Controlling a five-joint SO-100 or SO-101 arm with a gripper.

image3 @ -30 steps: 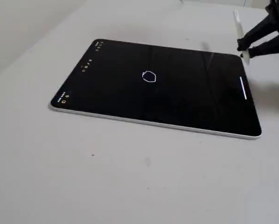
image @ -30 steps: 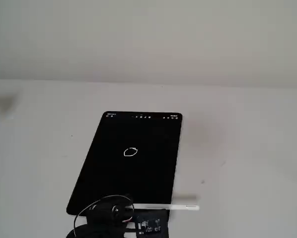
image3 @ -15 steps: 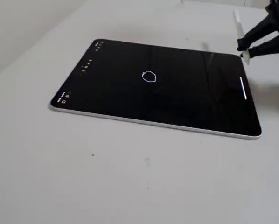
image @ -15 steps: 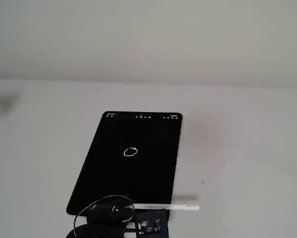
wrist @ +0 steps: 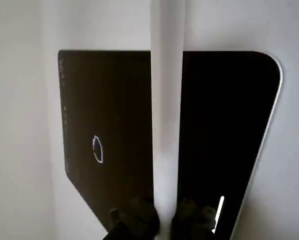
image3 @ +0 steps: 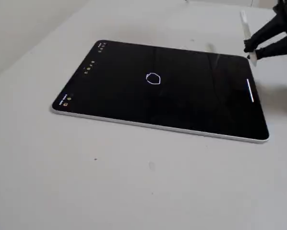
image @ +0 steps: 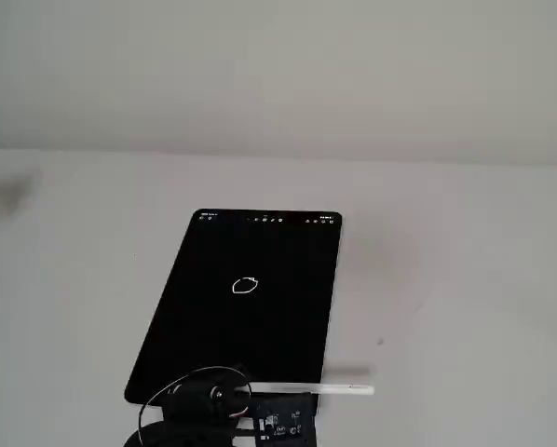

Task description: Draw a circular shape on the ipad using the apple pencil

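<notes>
A pale table (image: 465,279) carries the ipad (image: 204,326) mid-surface, the circle (image: 246,285) on its screen. The pencil (image: 316,387) lies level over the near edge.

In the wrist view the gripper (wrist: 165,220) clamps the pencil (wrist: 167,115) above the ipad (wrist: 224,125).

In another fixed view the gripper (image3: 250,51) hangs by the ipad's (image3: 191,105) right corner.

The flat rectangular tablet (image3: 191,103) has a plain black screen with a thin silver edge. A small round outline (image3: 153,79) on it is thin and white, and a short white bar glows near one short side. The slim stylus (wrist: 167,125) is plain white, the fingers (image3: 266,36) black, the counter (image3: 110,182) pale grey-white.
</notes>
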